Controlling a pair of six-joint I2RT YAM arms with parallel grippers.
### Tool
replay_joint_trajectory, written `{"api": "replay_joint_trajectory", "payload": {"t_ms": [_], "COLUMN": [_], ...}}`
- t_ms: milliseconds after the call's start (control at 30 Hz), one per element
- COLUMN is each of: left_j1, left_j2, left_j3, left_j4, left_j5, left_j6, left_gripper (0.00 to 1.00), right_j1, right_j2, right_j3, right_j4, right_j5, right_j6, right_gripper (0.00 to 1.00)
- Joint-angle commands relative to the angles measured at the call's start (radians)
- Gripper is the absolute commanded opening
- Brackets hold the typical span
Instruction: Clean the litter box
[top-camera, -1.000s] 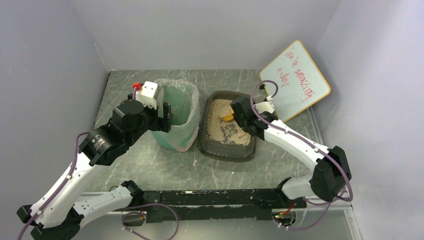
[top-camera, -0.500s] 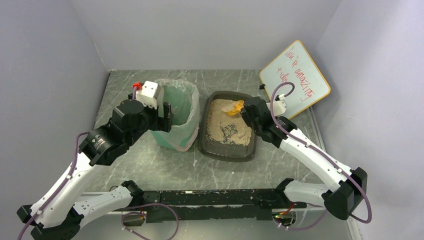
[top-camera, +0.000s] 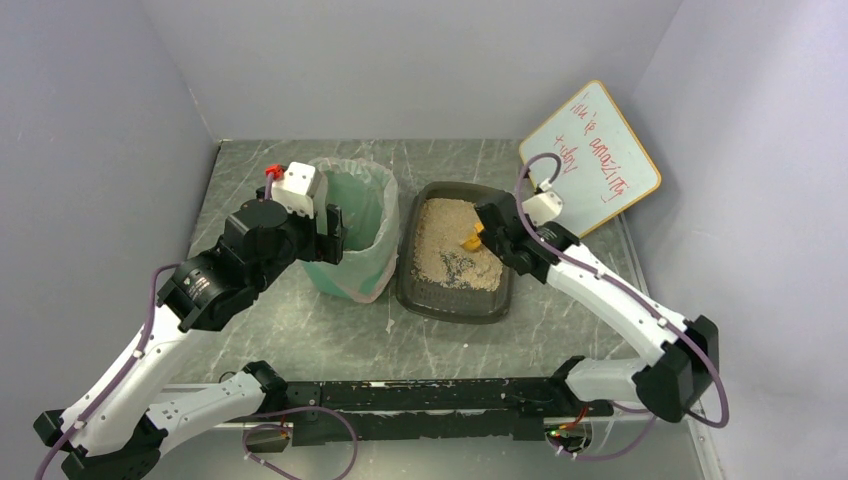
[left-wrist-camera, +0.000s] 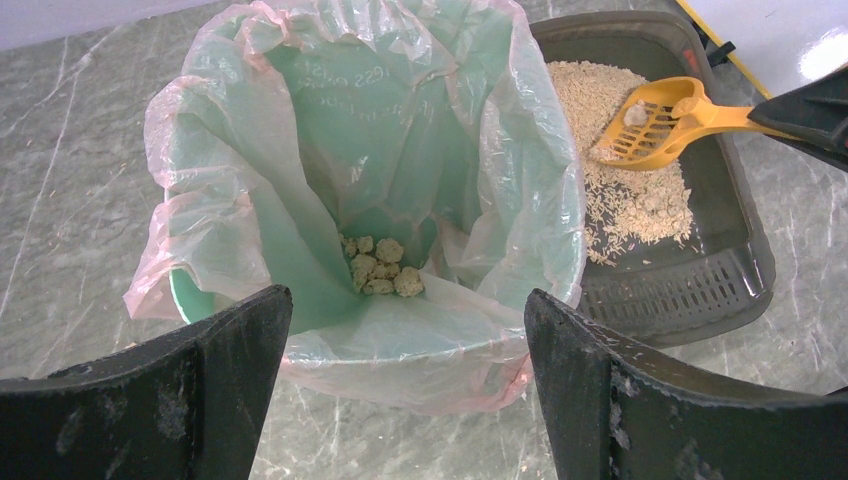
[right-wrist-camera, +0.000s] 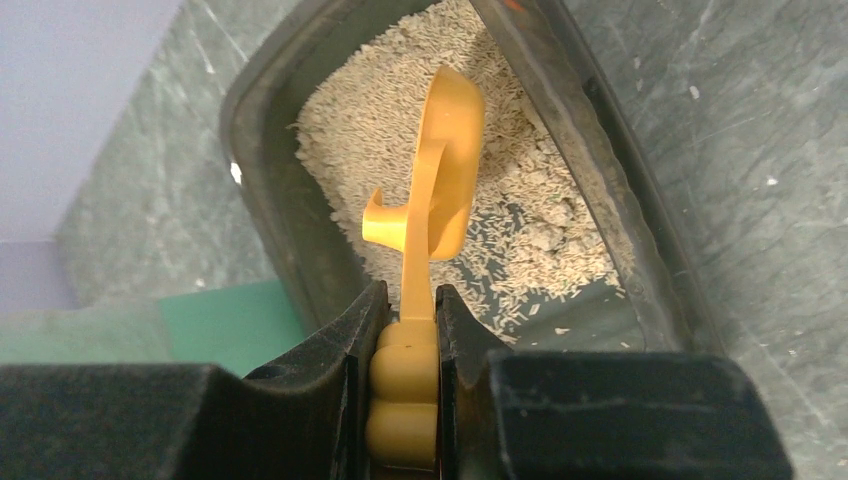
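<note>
Two widely spread jaws of the left pincer (left-wrist-camera: 405, 310) frame the near side of the lined bin (left-wrist-camera: 330, 120). Several clumps (left-wrist-camera: 382, 266) lie at its bottom, so some scooping looks done. Just beside it on the table (top-camera: 330, 330) stands the litter box (left-wrist-camera: 735, 230). There the right pincer (right-wrist-camera: 410, 300) clamps the scoop (left-wrist-camera: 650, 125), which carries one pale lump (left-wrist-camera: 636, 113) not yet dumped.

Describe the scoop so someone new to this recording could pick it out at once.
On the grey marbled table, just right of the green bin with its clear liner, sits the dark litter box. Inside it is the scoop, handle pinched by the fingers of the right gripper. It is the only bright orange, slotted thing there.
</note>
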Motion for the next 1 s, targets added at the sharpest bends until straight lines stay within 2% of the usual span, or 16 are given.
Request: {"api": "replay_joint_trajectory", "payload": {"t_ms": [0, 133, 300, 667, 767, 967], "left_j1": [-0.004, -0.004, -0.003, -0.004, -0.004, -0.025], "left_j2": [-0.013, -0.025, -0.028, -0.056, -0.059, -0.044], "left_j3": [0.016, 0.003, -0.002, -0.016, -0.015, -0.014], "left_j4": [0.028, 0.035, 0.039, 0.048, 0.044, 0.040], "left_j5": [-0.004, -0.011, -0.002, 0.019, 0.045, 0.091], "left_j6": [-0.008, -0.003, 0.008, 0.046, 0.048, 0.042], "left_gripper": [0.92, 0.92, 0.92, 0.93, 0.93, 0.92], "right_j1": [-0.003, -0.004, 0.013, 0.231, 0.258, 0.275], "right_j2": [0.074, 0.122, 0.086, 0.073, 0.075, 0.059], "right_j3": [0.141, 0.217, 0.191, 0.154, 0.129, 0.049], "right_j4": [-0.076, -0.194, -0.203, -0.511, -0.598, -0.635], "right_j5": [0.063, 0.064, -0.002, 0.079, 0.079, 0.081], "right_j6": [-0.089, -0.011, 0.104, 0.582, 0.713, 0.885], "right_gripper": [0.00, 0.00, 0.00, 0.00, 0.00, 0.00]}}
